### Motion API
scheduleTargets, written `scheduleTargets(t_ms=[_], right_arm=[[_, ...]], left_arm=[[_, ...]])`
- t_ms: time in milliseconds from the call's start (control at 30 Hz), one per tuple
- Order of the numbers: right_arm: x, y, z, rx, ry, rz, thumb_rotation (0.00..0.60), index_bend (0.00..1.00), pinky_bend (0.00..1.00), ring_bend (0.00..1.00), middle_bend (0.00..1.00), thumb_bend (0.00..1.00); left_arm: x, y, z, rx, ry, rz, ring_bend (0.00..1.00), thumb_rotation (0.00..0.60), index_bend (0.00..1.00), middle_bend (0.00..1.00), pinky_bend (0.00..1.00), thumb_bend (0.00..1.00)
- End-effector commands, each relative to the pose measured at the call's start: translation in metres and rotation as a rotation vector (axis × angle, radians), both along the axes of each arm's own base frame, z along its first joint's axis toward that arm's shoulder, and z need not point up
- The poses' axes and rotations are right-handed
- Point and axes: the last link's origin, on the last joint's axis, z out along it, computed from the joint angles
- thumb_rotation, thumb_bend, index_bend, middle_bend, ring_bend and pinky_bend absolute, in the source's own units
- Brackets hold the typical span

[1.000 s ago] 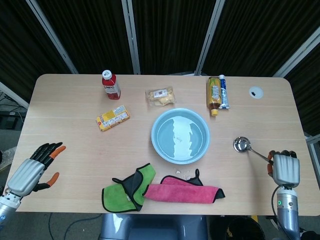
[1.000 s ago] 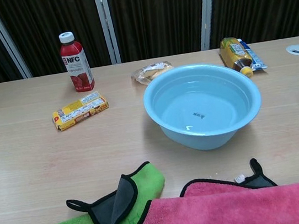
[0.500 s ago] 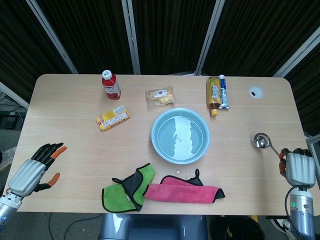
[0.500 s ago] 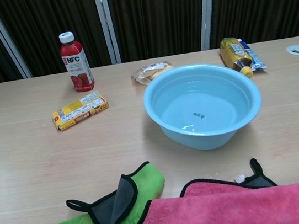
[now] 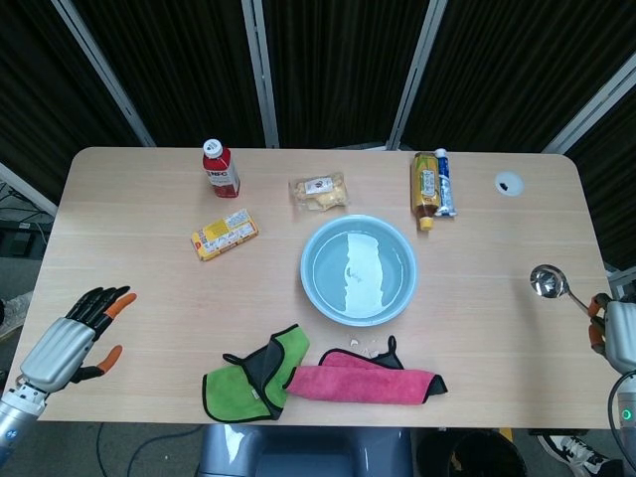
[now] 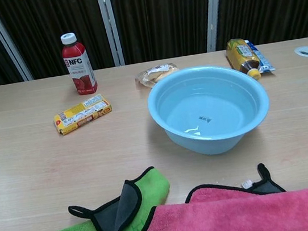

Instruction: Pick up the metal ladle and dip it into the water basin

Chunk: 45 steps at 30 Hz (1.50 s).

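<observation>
Change since earlier frames: the metal ladle [image 5: 550,284] and the right hand [image 5: 620,336] holding it have shifted from near the basin's 3 o'clock side out to the counter's right edge; the ladle bowl has left the chest view altogether.

Metal ladle: head view only, bowl over the counter [image 5: 139,288] near its 3 o'clock edge, well apart from the basin, handle slanting down toward 4 o'clock into the right hand.

Right hand: partly cut off by the frame edge, fingers wrapped on the ladle handle.

Left hand [image 5: 70,338]: at the counter's 8 o'clock corner, holding nothing, fingers extended and apart.

Water basin [image 5: 358,269]: light blue, round, holding water, near the counter's centre.

Juice bottle [image 5: 220,168]: red, white cap, upright, at 11 o'clock from the basin.

Yellow snack box [image 5: 225,235]: lying flat, at 9 o'clock from the basin.

Clear snack packet [image 5: 319,192]: just beyond the basin toward 12 o'clock.

Amber drink bottle [image 5: 424,189]: on its side, at 1 o'clock from the basin, a blue-and-white tube [image 5: 443,182] touching its right side.

Green cloth [image 5: 253,375] and pink cloth [image 5: 366,379]: crumpled at 6 o'clock, black-edged, edges overlapping.
</observation>
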Motion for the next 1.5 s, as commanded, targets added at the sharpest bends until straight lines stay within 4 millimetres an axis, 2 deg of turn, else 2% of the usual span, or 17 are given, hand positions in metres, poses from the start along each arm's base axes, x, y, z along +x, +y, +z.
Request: scheduleTargets(t_ms=[33, 400, 700, 833, 1167, 1500], right_arm=[[0.011, 0.004, 0.015, 0.026, -0.029, -0.020, 0.600, 0.74, 0.28, 0.34, 0.65, 0.34], [0.058, -0.006, 0.034, 0.168, -0.078, -0.040, 0.600, 0.74, 0.28, 0.34, 0.65, 0.34], [0.095, -0.022, 0.042, 0.266, -0.169, -0.062, 0.600, 0.74, 0.28, 0.34, 0.65, 0.34], [0.105, -0.029, 0.040, 0.309, -0.243, -0.072, 0.600, 0.74, 0.28, 0.34, 0.65, 0.34], [0.114, -0.055, 0.034, 0.442, -0.481, -0.128, 0.600, 0.74, 0.28, 0.34, 0.65, 0.34], [0.122, -0.080, 0.041, 0.437, -0.661, -0.119, 0.600, 0.74, 0.28, 0.34, 0.65, 0.34]], left_arm=[[0.001, 0.000, -0.002, -0.005, 0.004, -0.003, 0.00, 0.600, 0.00, 0.00, 0.00, 0.47], [0.002, 0.001, -0.006, 0.002, 0.018, -0.001, 0.00, 0.600, 0.00, 0.00, 0.00, 0.47], [0.004, 0.003, -0.009, 0.008, 0.026, 0.003, 0.00, 0.600, 0.00, 0.00, 0.00, 0.47], [0.003, 0.004, -0.010, 0.009, 0.029, 0.007, 0.00, 0.600, 0.00, 0.00, 0.00, 0.47], [0.003, 0.007, -0.011, 0.025, 0.040, 0.019, 0.00, 0.600, 0.00, 0.00, 0.00, 0.47], [0.003, 0.009, -0.015, 0.023, 0.050, 0.025, 0.00, 0.600, 0.00, 0.00, 0.00, 0.47]])
